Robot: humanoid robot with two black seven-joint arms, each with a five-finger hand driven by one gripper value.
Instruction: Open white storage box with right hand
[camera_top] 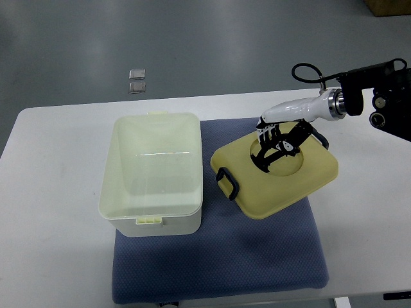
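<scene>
Counting what sits on the white table [58, 135]: one storage box [152, 173], one lid [275, 174], one blue mat [218, 256], and one robot hand. The box, left of centre, is open-topped, a rounded rectangle of translucent white plastic with a small latch tab on its near and far rims. Its pale yellow lid lies tilted at centre right, apart from the box, with a dark handle on its left edge and a round recess on top. The right hand [280, 138] comes in from the upper right, its black fingers [273, 146] curled down into that recess, gripping the lid. Exactly how the fingertips catch is hard to make out. Two small grey squares [137, 81] lie on the floor, upper left.
</scene>
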